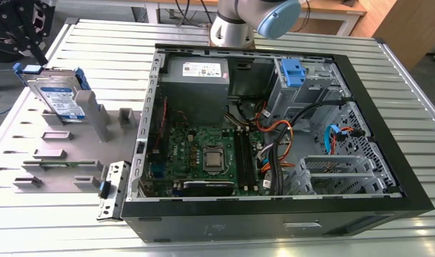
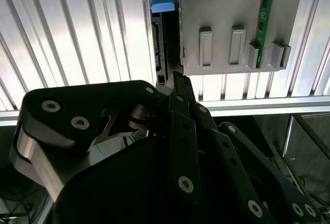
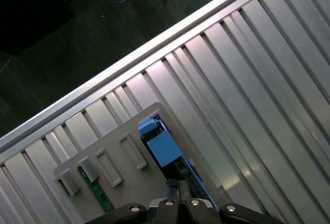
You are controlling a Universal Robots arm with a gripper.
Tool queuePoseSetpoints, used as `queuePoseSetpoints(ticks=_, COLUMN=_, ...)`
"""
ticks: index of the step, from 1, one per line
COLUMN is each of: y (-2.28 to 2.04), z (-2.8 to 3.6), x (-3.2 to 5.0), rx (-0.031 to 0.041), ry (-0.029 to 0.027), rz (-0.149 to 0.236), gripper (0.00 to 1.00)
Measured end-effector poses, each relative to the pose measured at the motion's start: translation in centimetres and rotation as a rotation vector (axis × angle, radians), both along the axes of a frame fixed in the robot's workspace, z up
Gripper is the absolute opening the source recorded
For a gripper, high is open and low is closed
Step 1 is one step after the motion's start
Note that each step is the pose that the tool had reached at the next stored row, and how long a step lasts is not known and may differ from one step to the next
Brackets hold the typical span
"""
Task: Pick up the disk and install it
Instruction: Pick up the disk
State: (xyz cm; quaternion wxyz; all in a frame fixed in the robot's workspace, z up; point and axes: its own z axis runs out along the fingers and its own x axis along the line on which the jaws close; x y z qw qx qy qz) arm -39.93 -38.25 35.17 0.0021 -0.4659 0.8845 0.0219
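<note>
The ribbed metal table (image 1: 60, 238) lay closest in the exterior view, and it was the biggest thing there. On it sat a big black computer case (image 1: 274, 222), lying on its side with its lid off, so the green board (image 1: 203, 155) inside showed. The robot's arm (image 1: 235, 27) stood behind the case. At the exterior view's left, just beside the case, lay a flat grey holder plate (image 1: 24, 160) with little blocks on it. The disk (image 1: 60, 101) stood on its edge in that plate, tilted a bit, outside the case. The gripper (image 3: 174, 185) hung close above the disk, over its top edge. Its fingers were pinched close together and held nothing. I could not tell if they touched the disk. The disk's blue handle tab (image 1: 29, 68) stuck out at the end far from the case. A thin green stick (image 1: 56, 164) sat in the plate too.
</note>
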Motion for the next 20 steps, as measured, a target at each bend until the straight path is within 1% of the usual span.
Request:
queuePoseSetpoints(ticks=2, y=0.0, z=-0.01, x=0.0, rx=0.0, ry=0.0, rz=0.005, gripper=0.11)
queuePoseSetpoints(ticks=4, y=0.0, z=-0.02, x=0.0, rx=0.0, ry=0.0, rz=0.023, gripper=0.11)
queuePoseSetpoints(ticks=11, y=0.0, z=-0.08, x=0.0, rx=0.0, ry=0.0, rz=0.12, gripper=0.11)
queuePoseSetpoints(ticks=16, y=0.0, z=-0.09, x=0.0, rx=0.0, ry=0.0, rz=0.179, gripper=0.11)
queuePoseSetpoints(ticks=17, y=0.0, z=-0.09, x=0.0, rx=0.0, ry=0.0, rz=0.186, gripper=0.11)
queuePoseSetpoints(ticks=20, y=0.0, z=-0.09, x=0.0, rx=0.0, ry=0.0, rz=0.188, gripper=0.11)
